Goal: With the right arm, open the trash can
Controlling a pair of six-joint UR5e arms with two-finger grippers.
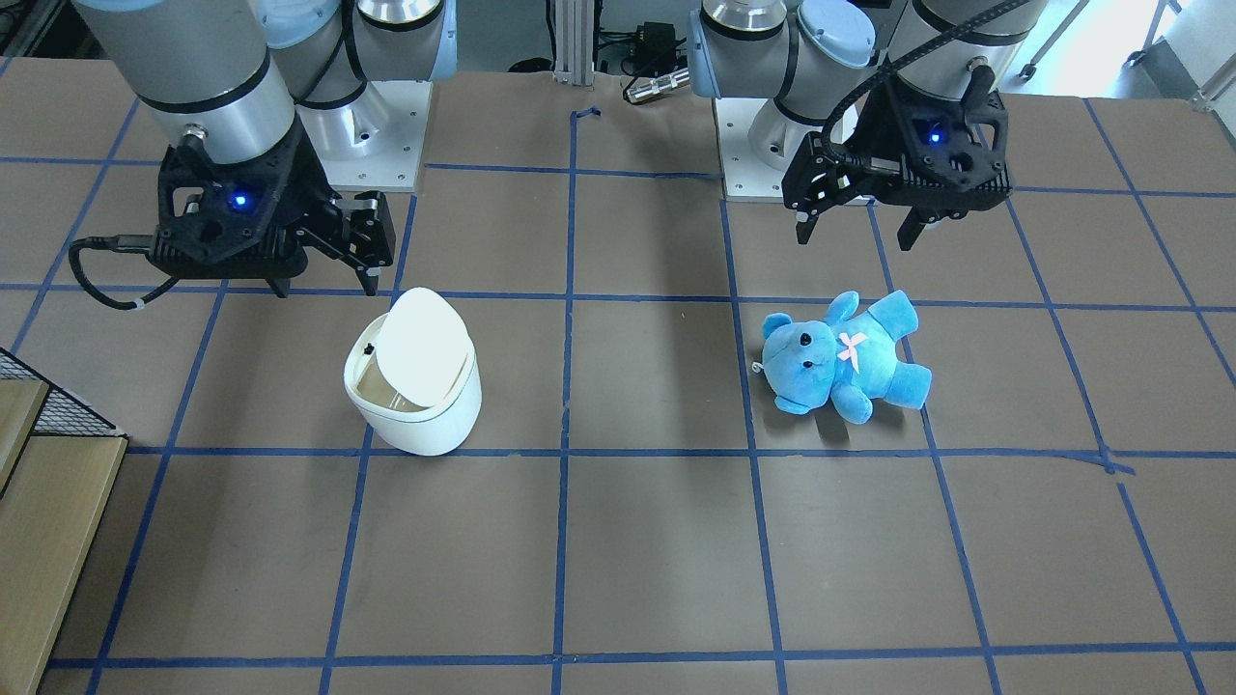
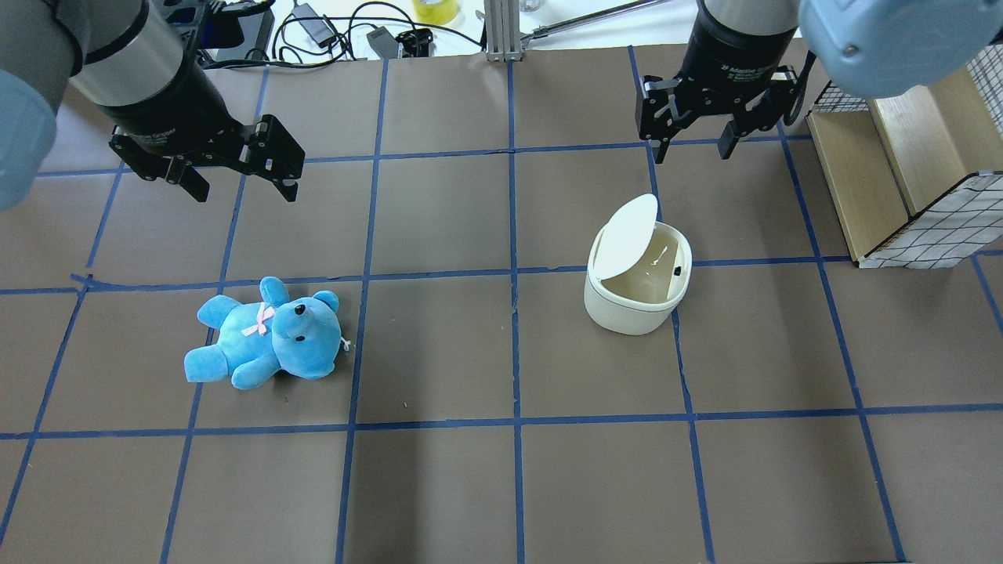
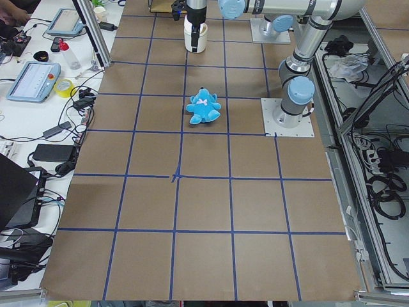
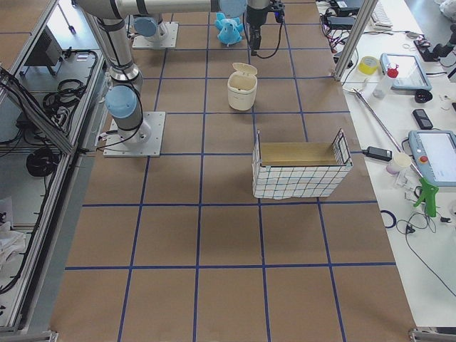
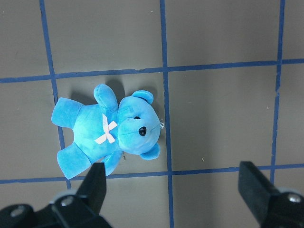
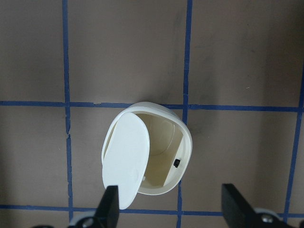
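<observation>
The white trash can (image 1: 430, 420) stands on the brown table with its flat lid (image 1: 423, 346) tilted up, so the tan inside shows. It also shows in the overhead view (image 2: 627, 309) and in the right wrist view (image 6: 188, 142). My right gripper (image 1: 326, 286) is open and empty. It hangs above the table just behind the can, on the robot's side, and does not touch it (image 2: 693, 153) (image 6: 173, 209). My left gripper (image 1: 855, 237) is open and empty above the table, behind a blue teddy bear (image 1: 840, 357) (image 5: 109, 130).
A wood box with a wire-mesh cage (image 2: 901, 157) stands to the right of the can in the overhead view. It also shows in the exterior right view (image 4: 299, 167). Cables and small gear lie beyond the table's far edge (image 2: 353, 23). Blue tape lines grid the table.
</observation>
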